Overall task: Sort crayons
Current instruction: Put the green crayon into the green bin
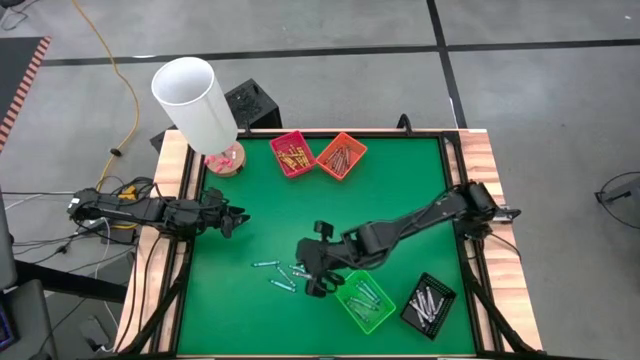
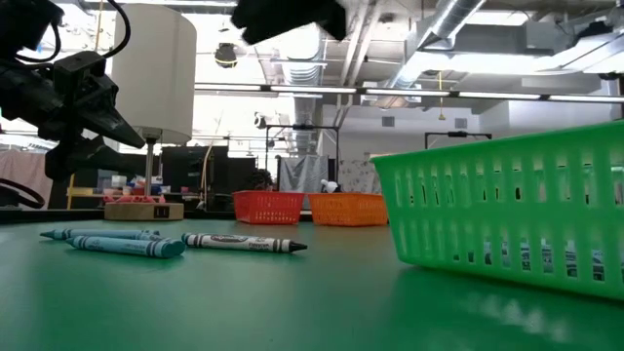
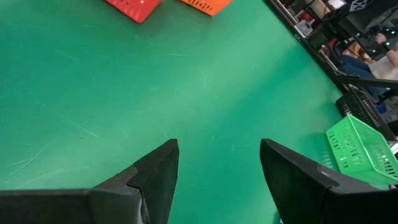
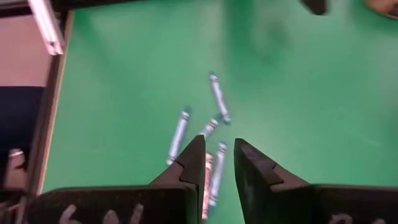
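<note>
Several loose crayons (image 1: 283, 272) in blue, teal and grey-white wraps lie flat on the green mat, left of the green tray (image 1: 365, 305). The low view shows teal crayons (image 2: 125, 245) and a grey one (image 2: 244, 243) side by side. My right gripper (image 1: 313, 280) hangs above the mat just right of this cluster, slanting down toward it. Its fingers (image 4: 220, 155) stand narrowly open with nothing between them, and the crayons (image 4: 217, 102) show on the mat beyond. My left gripper (image 3: 219, 152) waits open at the table's left edge (image 1: 236, 216).
A red tray (image 1: 291, 153) and an orange tray (image 1: 341, 155) with crayons stand at the far edge. A black tray (image 1: 428, 305) sits right of the green one. A white lamp (image 1: 195, 100) stands at the far left corner. Bare mat lies mid-table.
</note>
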Controlling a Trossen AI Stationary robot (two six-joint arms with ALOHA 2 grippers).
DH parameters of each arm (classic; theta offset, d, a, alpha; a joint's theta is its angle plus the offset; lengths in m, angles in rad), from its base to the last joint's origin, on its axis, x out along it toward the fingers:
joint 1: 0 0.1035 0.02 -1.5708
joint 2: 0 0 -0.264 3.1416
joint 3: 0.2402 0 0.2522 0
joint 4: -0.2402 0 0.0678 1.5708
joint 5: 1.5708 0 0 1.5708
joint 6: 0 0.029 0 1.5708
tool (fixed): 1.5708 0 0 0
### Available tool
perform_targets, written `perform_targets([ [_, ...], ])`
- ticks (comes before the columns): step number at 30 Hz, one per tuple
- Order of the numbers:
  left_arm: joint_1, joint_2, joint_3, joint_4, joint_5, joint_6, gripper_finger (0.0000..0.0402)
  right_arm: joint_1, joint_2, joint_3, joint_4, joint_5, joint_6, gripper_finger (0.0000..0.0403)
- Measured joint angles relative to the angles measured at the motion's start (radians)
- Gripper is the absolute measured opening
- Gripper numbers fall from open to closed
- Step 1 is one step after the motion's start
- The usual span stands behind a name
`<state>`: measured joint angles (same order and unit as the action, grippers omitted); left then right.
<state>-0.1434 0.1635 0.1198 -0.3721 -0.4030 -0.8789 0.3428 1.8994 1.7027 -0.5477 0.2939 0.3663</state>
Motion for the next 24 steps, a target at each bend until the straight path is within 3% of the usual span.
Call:
perform_targets([
  [4,0.000,0.000,0.000,0.000,0.000,0.000,0.0215,-0.037,0.056,0.000,0.067,-0.088,-0.037,0.0082],
  [13,0.000,0.000,0.000,0.000,0.000,0.000,0.0215,-0.088,0.175,-0.001,0.114,-0.139,-0.062,0.0088],
  [24,0.000,0.000,0.000,0.000,0.000,0.000,0.0215,-0.104,0.269,-0.002,0.126,-0.138,-0.069,0.0157],
])
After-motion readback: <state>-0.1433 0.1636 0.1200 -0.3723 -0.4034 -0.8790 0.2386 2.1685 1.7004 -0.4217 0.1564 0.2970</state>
